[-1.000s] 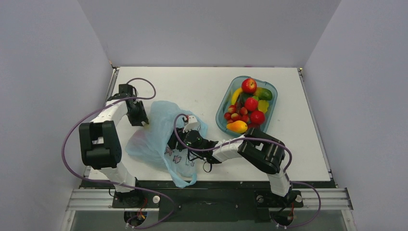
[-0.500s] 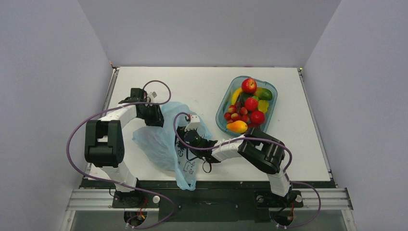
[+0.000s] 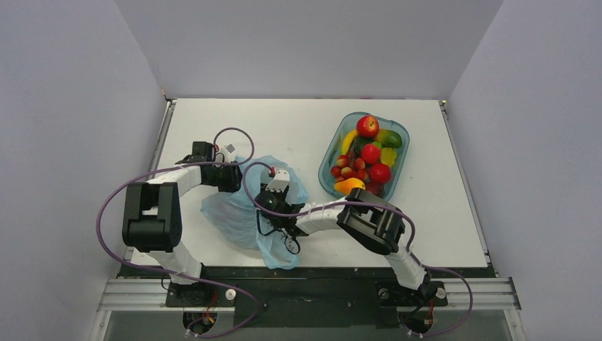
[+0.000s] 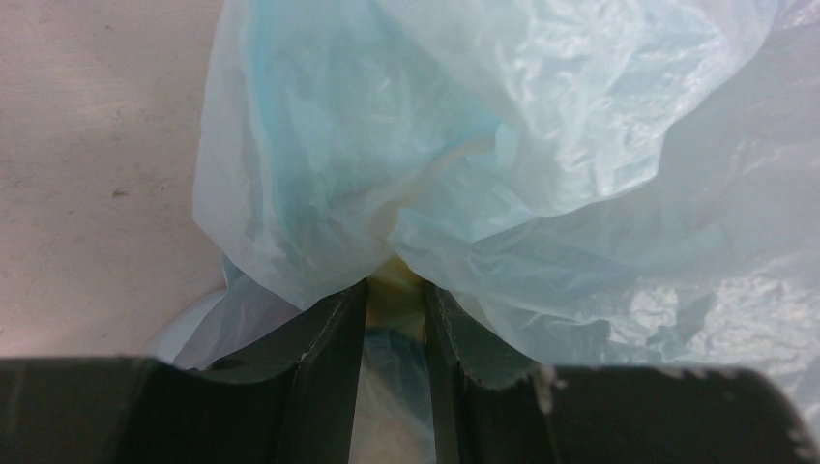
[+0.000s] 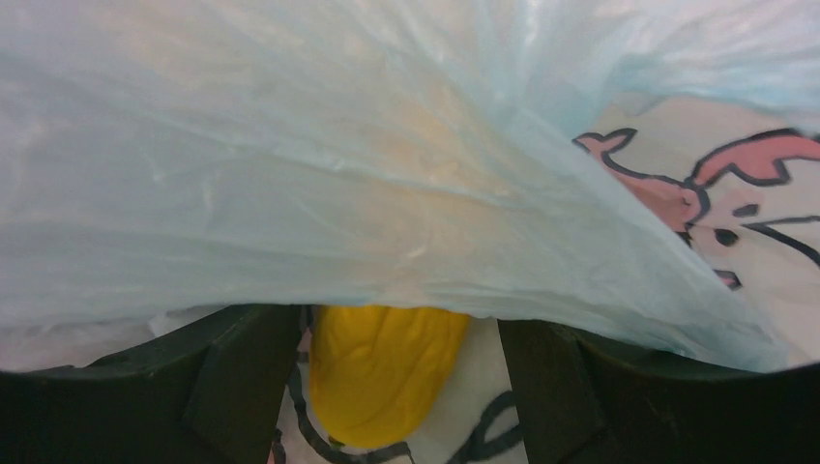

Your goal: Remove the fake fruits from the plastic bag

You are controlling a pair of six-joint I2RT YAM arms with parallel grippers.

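Over at the plastic bag [image 3: 238, 213], crumpled light blue on the white desk [image 3: 298, 128], both arms meet. At the bag's far left edge sits the left hand [image 3: 228, 177], and its wrist camera tells it plainly. The two dark fingers [image 4: 329, 367] stand drawn nearly together, with a fold of thin film pinched in the narrow slot between them. The bag bunches up right at their tips. Something yellowish glows faintly through the plastic there; what it is, I cannot tell.

At the bag's middle, the right hand [image 3: 273, 206] is buried in the plastic. Its wrist camera looks in under a draped sheet of film. The fingers [image 5: 242, 377] are spread wide, and between them lies the yellow fruit [image 5: 387, 372], short, glossy and elongated. It is inside the bag, resting on printed plastic with black outlines around it. It sits nearer one finger than the other and neither pad presses on it, so that hand is open, gripping nothing. Past the edge of the draped film, a pink cartoon figure [image 5: 745, 184] shows on the bag.

Well to the right of the bag stands the teal tub [image 3: 403, 145], heaped with toy fruit [image 3: 363, 156]. On the bag's left, a purple cable [image 3: 98, 220] loops out from the left arm.
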